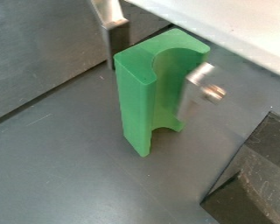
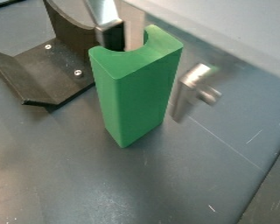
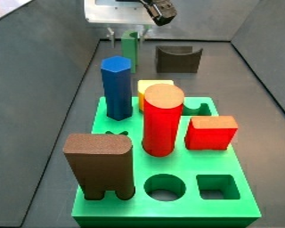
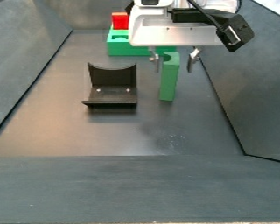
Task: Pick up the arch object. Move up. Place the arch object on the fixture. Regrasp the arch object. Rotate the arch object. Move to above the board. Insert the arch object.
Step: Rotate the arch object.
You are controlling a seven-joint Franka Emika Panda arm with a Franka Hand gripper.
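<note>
The arch object point(image 1: 143, 96) is a bright-green block with an arched notch. It stands upright on the dark floor in both wrist views point(image 2: 130, 96) and both side views point(image 3: 129, 46) point(image 4: 171, 77). My gripper point(image 1: 152, 74) point(image 2: 149, 77) point(image 4: 171, 59) is lowered around it and open, with one silver finger point(image 1: 108, 26) on one side and the other finger point(image 1: 198, 83) on the opposite side, close to its faces. The fixture point(image 4: 109, 85) point(image 3: 175, 60) stands on the floor beside the arch object. The board point(image 3: 246, 203) lies nearer the camera in a side view.
On the board stand a blue hexagonal peg point(image 3: 117, 85), a red cylinder point(image 3: 162, 120), a red block point(image 3: 212, 132) and a big brown notched block point(image 3: 100, 160). Sloped grey walls point(image 4: 31, 70) enclose the floor on both sides.
</note>
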